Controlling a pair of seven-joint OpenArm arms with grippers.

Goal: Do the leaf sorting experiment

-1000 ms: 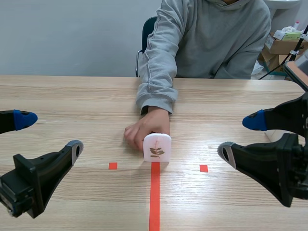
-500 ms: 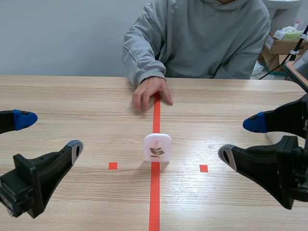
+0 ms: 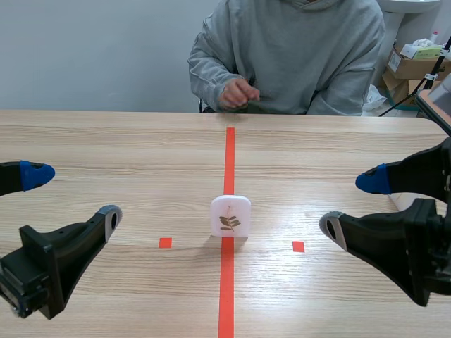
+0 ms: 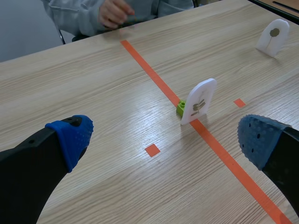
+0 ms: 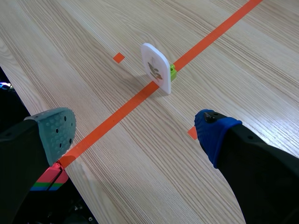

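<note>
Leaf card (image 3: 230,215) is the prize, and nobody has it. The left gripper (image 3: 72,196) is spread wide with nothing between its pads, and the right gripper (image 3: 351,202) is just as wide and just as bare. The card stands upright on the red tape line (image 3: 227,282), between the two grippers and well apart from both, propped on a small green block (image 4: 181,108). Here's the worry: it's tall and thin on a tiny base. A finger clipping its face would likely tip it flat, and flat it looks hard to pinch. Across the table (image 3: 106,141), a person's hand (image 3: 238,91) is raised clear. A second card (image 4: 273,36) stands far off.
</note>
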